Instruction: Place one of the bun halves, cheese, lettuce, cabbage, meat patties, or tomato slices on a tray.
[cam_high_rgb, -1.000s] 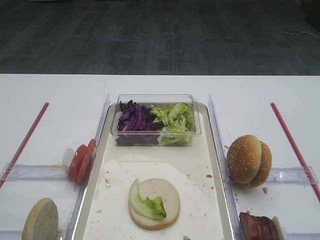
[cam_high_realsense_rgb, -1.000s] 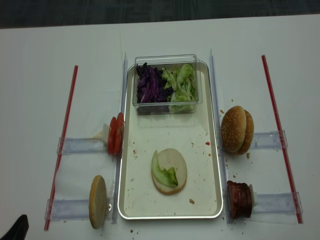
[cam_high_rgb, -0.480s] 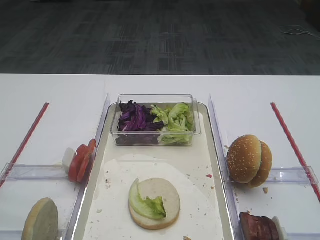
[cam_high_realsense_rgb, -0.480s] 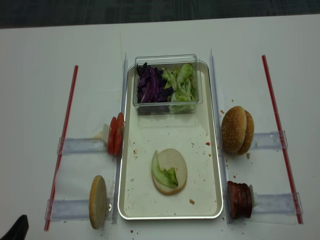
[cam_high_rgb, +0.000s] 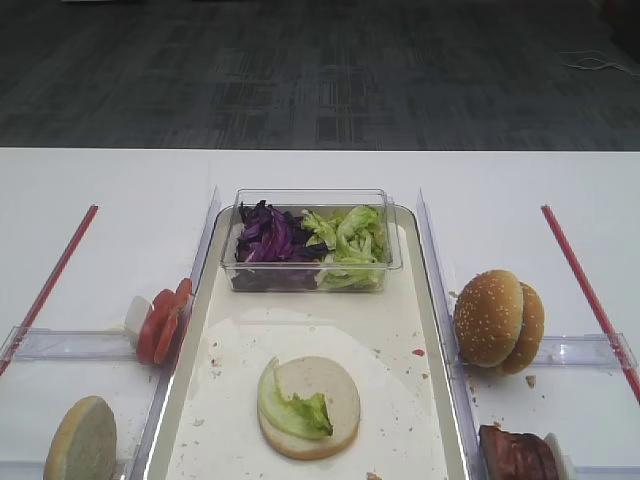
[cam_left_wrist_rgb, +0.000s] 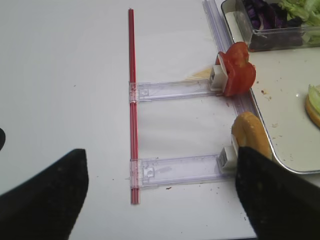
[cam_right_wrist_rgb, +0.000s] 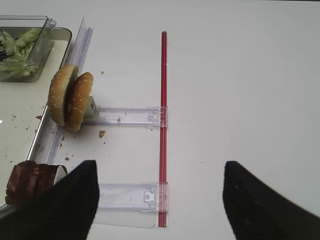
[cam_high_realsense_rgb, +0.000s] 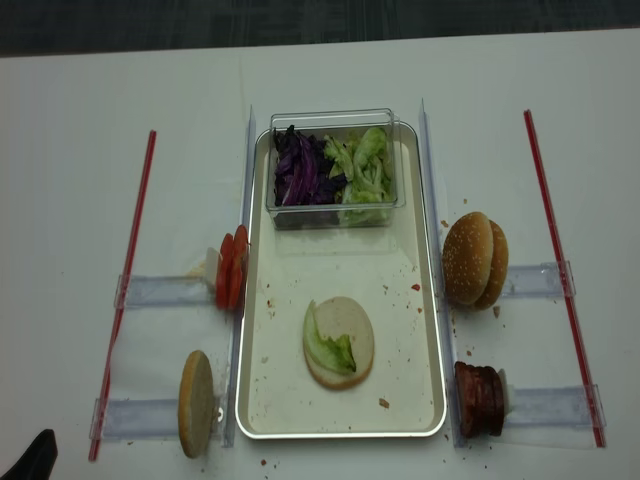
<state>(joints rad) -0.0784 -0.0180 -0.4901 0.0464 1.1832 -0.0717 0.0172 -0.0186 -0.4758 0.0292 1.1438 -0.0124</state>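
Where the white bench (cam_high_rgb: 120, 180) ends at its far edge, a dark grey floor (cam_high_rgb: 320, 70) of carpet tiles runs back into the room, with a pale cable lying on it at the far right. Down the middle of the bench sits the long silvery tray (cam_high_realsense_rgb: 258, 250), its bare metal surface speckled with crumbs. At the tray's far end stands a clear plastic box (cam_high_realsense_rgb: 333, 118) holding the purple cabbage (cam_high_realsense_rgb: 300, 172) on the left and the green lettuce (cam_high_realsense_rgb: 365, 170) on the right. Nearer the front of the tray lies a flat bun half (cam_high_realsense_rgb: 348, 340), cut side up, with one lettuce leaf (cam_high_realsense_rgb: 325, 350) resting on its left part. Left of the tray, tomato slices (cam_high_realsense_rgb: 231, 270) stand on edge at the end of a clear plastic rail, and another bun half (cam_high_realsense_rgb: 195, 402) stands on edge at the rail below. Right of the tray, two sesame-seeded bun tops (cam_high_realsense_rgb: 474, 259) lean together upright, and the dark meat patties (cam_high_realsense_rgb: 478, 398) stand on edge nearer the front. Red strips (cam_high_realsense_rgb: 128, 270) run along both outer sides of the bench. The right end effector (cam_right_wrist_rgb: 160, 200) hangs over bare bench with its dark fingers (cam_right_wrist_rgb: 65, 205) spread wide, holding nothing. The left end effector (cam_left_wrist_rgb: 160, 195) likewise has its fingers (cam_left_wrist_rgb: 45, 200) wide apart and empty.
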